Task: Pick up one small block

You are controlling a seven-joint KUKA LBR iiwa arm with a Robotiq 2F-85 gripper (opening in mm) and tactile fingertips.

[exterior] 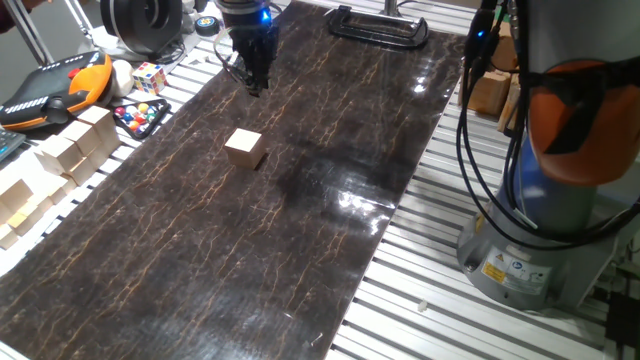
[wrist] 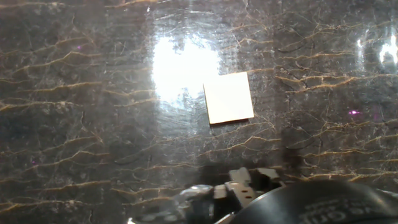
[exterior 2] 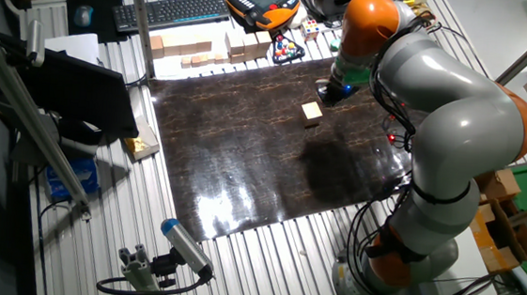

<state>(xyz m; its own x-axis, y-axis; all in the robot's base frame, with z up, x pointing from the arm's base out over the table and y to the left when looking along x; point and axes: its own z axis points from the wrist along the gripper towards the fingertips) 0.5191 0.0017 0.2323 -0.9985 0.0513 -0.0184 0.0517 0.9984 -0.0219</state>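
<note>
One small block (exterior: 244, 147) alone on dark marble mat (exterior: 200, 250), gripper (exterior: 256, 84) apart (finger state unclear), other blocks (exterior: 60, 160) off the mat.

The small block (exterior: 244, 147) is pale, matt, unpainted wood. It sits on a glossy dark marble-look sheet (exterior: 200, 250) with tan veins and glare, laid over the ribbed metal counter (exterior: 450, 300).

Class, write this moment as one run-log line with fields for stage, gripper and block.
stage: approach | gripper: above mat, away from block, empty | small block: alone on dark mat, untouched
</note>
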